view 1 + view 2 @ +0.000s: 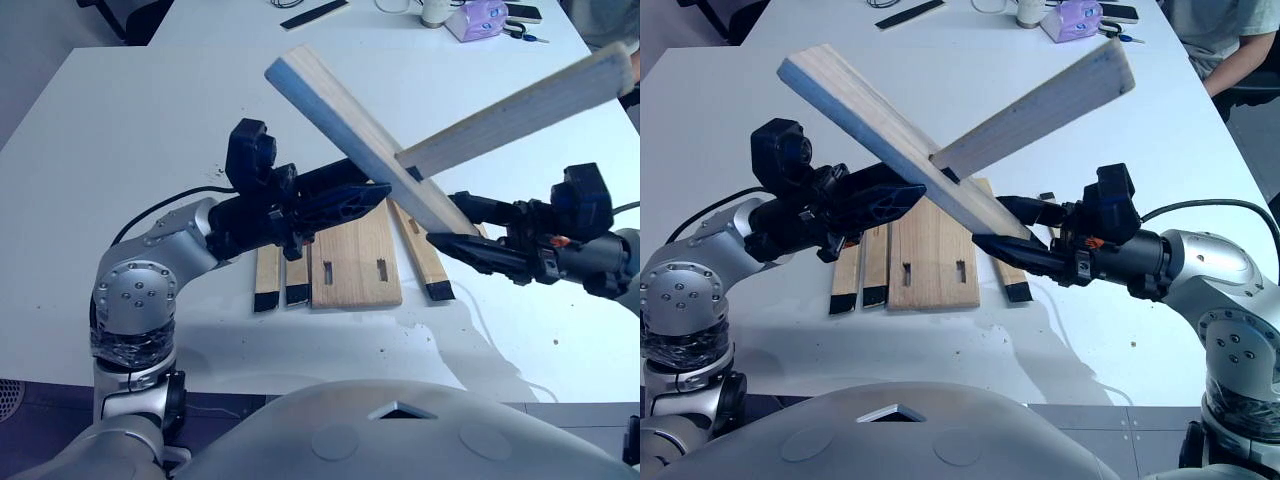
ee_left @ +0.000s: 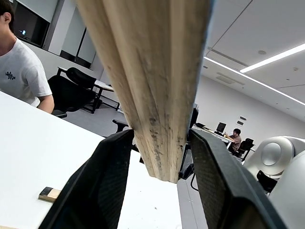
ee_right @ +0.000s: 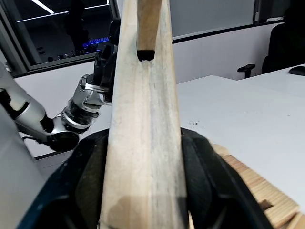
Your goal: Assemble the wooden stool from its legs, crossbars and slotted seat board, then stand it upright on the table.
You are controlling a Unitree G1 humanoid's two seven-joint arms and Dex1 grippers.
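Note:
A long wooden leg (image 1: 340, 115) hangs tilted above the table, its high end toward the far left. A crossbar (image 1: 520, 110) is plugged into a slot (image 3: 145, 55) in the leg and juts up to the right. My left gripper (image 1: 375, 195) is shut on the leg's middle; its black fingers (image 2: 105, 181) press both sides of the wood. At the leg's low end my right gripper (image 1: 445, 220) is shut on the same leg, fingers (image 3: 81, 181) on either side. The slotted seat board (image 1: 355, 265) lies flat below.
Two black-tipped wooden pieces (image 1: 268, 280) (image 1: 298, 278) lie left of the seat board, and another (image 1: 425, 262) lies to its right. A purple pack (image 1: 480, 18) and a black strip (image 1: 315, 14) sit at the far edge. A cable (image 1: 170, 205) runs behind my left arm.

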